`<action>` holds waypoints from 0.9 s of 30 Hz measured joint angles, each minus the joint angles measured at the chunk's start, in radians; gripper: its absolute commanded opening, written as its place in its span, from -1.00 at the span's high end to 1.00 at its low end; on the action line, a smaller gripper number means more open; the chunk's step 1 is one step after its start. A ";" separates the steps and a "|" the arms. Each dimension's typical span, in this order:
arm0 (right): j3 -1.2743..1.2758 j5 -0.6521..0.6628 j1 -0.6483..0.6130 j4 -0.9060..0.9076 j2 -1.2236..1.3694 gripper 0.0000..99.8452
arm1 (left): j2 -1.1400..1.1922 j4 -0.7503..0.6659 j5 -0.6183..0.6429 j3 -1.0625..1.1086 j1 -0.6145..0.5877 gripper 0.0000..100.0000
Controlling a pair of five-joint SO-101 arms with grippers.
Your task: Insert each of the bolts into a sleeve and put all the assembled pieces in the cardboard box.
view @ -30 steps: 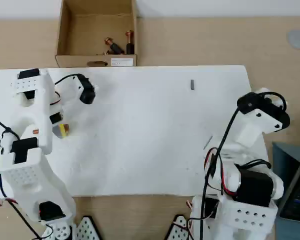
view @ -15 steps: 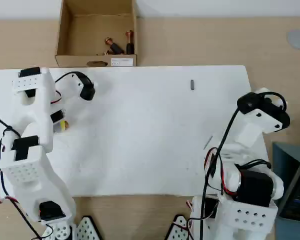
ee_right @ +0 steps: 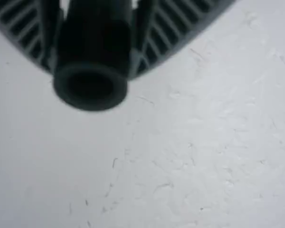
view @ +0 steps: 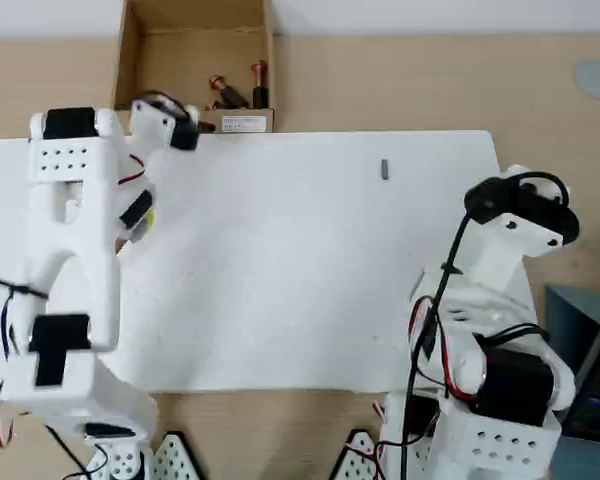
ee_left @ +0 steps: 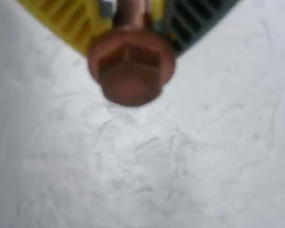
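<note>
In the left wrist view a copper bolt [ee_left: 131, 71] points its hex head at the camera. My left gripper [ee_left: 131, 13] is shut on its shank, between one yellow and one dark finger, above the white mat [ee_left: 147, 166]. In the right wrist view my right gripper [ee_right: 92, 26] is shut on a black sleeve [ee_right: 90, 85], whose open end faces the camera over the mat. From above, the left arm's yellow finger [view: 141, 219] shows at the mat's left. The cardboard box [view: 127, 60] at the back left holds at least three assembled pieces [view: 227, 93], [view: 259, 84].
A small dark grey piece [view: 385, 169] lies on the white mat [view: 300, 280] towards the back right. The right arm [view: 510, 235] stands over the mat's right edge. Bare wooden table surrounds the mat, and a dark object [view: 585, 370] sits at the far right.
The left arm has risen and swung towards the box, carrying its gripper a little to the right. The right arm has barely shifted.
</note>
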 measured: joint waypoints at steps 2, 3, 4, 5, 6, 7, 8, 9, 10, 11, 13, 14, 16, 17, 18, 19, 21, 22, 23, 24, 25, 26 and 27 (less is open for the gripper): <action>0.000 0.034 0.000 0.000 -0.028 0.98 | -0.066 0.000 0.094 0.000 0.020 0.99; 0.000 0.054 0.000 0.000 -0.044 0.98 | -0.095 0.000 0.135 0.000 0.031 0.99; 0.000 0.072 0.000 -0.002 -0.060 0.98 | -0.124 0.000 0.172 0.000 0.040 0.99; 0.000 0.089 -0.003 -0.008 -0.075 0.98 | -0.152 0.000 0.210 0.000 0.049 0.99; 0.000 0.103 -0.012 -0.018 -0.094 0.98 | -0.176 0.002 0.250 0.000 0.058 0.99; 0.006 0.114 -0.025 -0.032 -0.117 0.98 | -0.199 0.003 0.293 0.000 0.068 0.99; 0.015 0.123 -0.040 -0.052 -0.137 0.98 | -0.219 0.003 0.338 0.000 0.075 0.99; 0.028 0.132 -0.055 -0.075 -0.152 0.98 | -0.236 0.003 0.377 0.000 0.084 0.99; 0.043 0.140 -0.074 -0.097 -0.167 0.98 | -0.250 0.003 0.414 0.000 0.092 0.99; 0.061 0.144 -0.087 -0.118 -0.186 0.98 | -0.262 0.003 0.451 0.000 0.101 0.99; 0.095 0.149 -0.118 -0.160 -0.224 0.98 | -0.281 0.003 0.516 0.000 0.120 0.99; 0.112 0.149 -0.135 -0.178 -0.238 0.98 | -0.288 0.005 0.548 0.000 0.127 0.99; 0.150 0.149 -0.164 -0.207 -0.269 0.98 | -0.302 0.005 0.611 0.000 0.133 0.99; 0.170 0.149 -0.180 -0.219 -0.278 0.98 | -0.310 0.005 0.643 0.000 0.133 0.99; 0.192 0.149 -0.192 -0.233 -0.290 0.98 | -0.316 0.005 0.672 0.000 0.133 0.99; 0.210 0.149 -0.207 -0.245 -0.302 0.98 | -0.325 0.005 0.698 0.000 0.135 0.99; 0.247 0.149 -0.242 -0.276 -0.327 0.98 | -0.341 0.005 0.740 0.000 0.135 0.99; 0.262 0.149 -0.262 -0.292 -0.336 0.98 | -0.354 0.006 0.756 0.000 0.135 0.99; 0.278 0.149 -0.282 -0.307 -0.345 0.98 | -0.370 0.006 0.773 0.000 0.138 0.99; 0.293 0.149 -0.304 -0.321 -0.353 0.98 | -0.391 0.006 0.784 0.009 0.147 0.99; 0.307 0.149 -0.325 -0.333 -0.361 0.98 | -0.417 0.006 0.799 0.026 0.163 0.99; 0.316 0.149 -0.348 -0.345 -0.368 0.98 | -0.446 0.006 0.810 0.051 0.180 0.99; 0.324 0.149 -0.368 -0.356 -0.376 0.98 | -0.482 0.006 0.821 0.086 0.198 0.99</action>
